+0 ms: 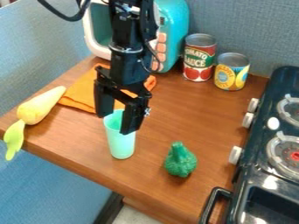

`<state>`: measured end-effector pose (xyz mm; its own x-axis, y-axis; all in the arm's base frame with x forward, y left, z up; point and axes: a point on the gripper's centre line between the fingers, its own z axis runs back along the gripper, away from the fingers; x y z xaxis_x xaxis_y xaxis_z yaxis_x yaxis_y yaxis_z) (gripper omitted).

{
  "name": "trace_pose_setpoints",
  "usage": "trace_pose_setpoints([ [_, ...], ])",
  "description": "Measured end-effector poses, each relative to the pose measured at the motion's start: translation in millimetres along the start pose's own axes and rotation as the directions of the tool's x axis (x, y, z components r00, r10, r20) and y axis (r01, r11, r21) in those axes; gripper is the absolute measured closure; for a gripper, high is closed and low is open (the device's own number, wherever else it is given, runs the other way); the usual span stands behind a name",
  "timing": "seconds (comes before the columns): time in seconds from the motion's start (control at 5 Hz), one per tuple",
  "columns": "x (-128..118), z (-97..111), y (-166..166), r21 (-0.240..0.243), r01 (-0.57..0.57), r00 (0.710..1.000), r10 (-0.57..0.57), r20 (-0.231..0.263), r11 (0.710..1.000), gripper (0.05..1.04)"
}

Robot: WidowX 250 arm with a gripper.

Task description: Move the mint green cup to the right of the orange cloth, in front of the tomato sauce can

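The black gripper (117, 122) hangs down over the middle of the wooden counter, its fingers spread apart and open. Its fingertips are at the top of a mint-green cup (122, 146), one beside the rim's left side and the other in front of its right side, hiding part of the rim. The cup stands upright on the counter. To its right is a dark green broccoli-like toy (180, 161). An orange cloth (79, 94) lies behind the gripper, and a pale yellow toy vegetable (41, 106) with a green end rests at the counter's left edge.
A teal toy oven (175, 26) stands at the back, beside a red tomato can (199, 59) and a yellow can (231, 72). Along the right side is a dark stove (254, 175) with knobs, burners and a handle. The counter's front edge (76, 168) runs diagonally.
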<state>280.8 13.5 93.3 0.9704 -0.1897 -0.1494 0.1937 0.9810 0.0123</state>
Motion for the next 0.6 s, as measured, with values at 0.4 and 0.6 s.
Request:
trace_pose_setpoints([
  [0.4, 7.5, 1.1, -12.0, 0.023, 0.024, 0.999, -0.024, 0.028, 0.999, 0.082],
  [0.6, 12.6, -1.1, -13.5, 0.041, 0.008, 0.999, -0.010, 0.045, 0.999, 0.082],
])
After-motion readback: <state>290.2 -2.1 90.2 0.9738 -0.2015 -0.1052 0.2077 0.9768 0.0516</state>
